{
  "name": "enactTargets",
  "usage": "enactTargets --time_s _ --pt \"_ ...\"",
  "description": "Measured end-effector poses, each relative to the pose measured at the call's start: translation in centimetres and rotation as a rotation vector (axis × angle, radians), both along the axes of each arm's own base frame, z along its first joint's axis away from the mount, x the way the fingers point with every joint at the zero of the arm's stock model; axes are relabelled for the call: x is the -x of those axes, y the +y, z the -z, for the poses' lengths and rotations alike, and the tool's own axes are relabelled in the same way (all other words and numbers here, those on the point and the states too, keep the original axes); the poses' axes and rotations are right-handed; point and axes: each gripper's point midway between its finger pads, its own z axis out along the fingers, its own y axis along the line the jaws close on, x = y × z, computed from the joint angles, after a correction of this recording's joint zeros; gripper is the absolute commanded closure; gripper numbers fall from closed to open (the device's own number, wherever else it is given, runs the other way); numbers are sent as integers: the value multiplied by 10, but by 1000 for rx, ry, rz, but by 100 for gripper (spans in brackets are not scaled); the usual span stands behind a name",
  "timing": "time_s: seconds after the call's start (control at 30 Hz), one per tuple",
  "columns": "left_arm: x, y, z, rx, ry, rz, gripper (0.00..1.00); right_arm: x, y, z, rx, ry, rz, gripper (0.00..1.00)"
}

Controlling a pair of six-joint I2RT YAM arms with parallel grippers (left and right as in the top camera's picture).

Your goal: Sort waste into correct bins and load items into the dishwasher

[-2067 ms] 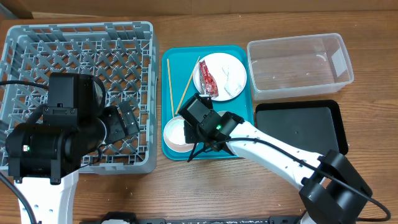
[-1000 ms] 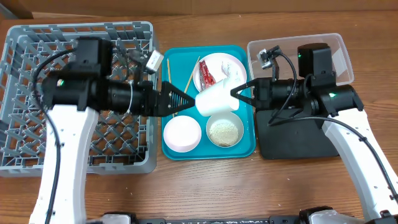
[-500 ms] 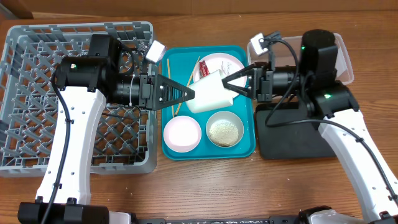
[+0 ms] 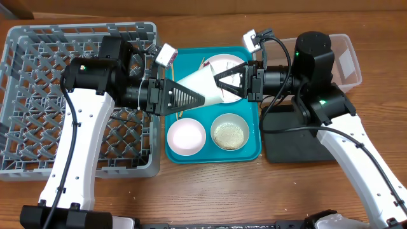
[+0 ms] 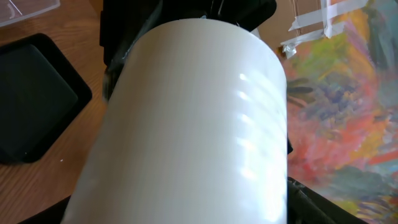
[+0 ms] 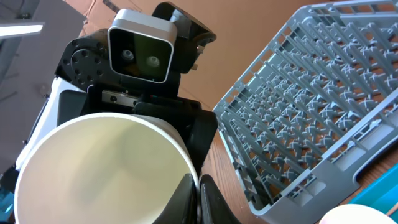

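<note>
Evidently little is done: the white cup [image 4: 205,86] hangs over the teal tray's [image 4: 210,152] middle, the right gripper [image 6: 198,190] pinched on its rim, the left gripper [image 4: 197,95] with jaws wide around it, contact unclear. The dish rack [image 4: 38,57] is empty; the rice [image 4: 229,133] is not yet binned.

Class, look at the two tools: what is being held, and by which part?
The right tool pinches the white cup by its rim, above the teal tray. The left tool has its jaws straddling the cup's body; whether they grip cannot be told.
</note>
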Motion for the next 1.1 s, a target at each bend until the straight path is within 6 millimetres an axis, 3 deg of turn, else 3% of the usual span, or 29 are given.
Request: enactTargets --time_s 0.8,0.93,1.1 --pt "-11 13 0 2 -15 -49 17 0 -10 9 11 119 5 96" --pt "-11 12 0 3 -23 -49 1 -1 -10 8 10 118 5 96" --pt "-11 12 -1 12 -35 -48 0 2 -10 -2 -16 50 -24 96"
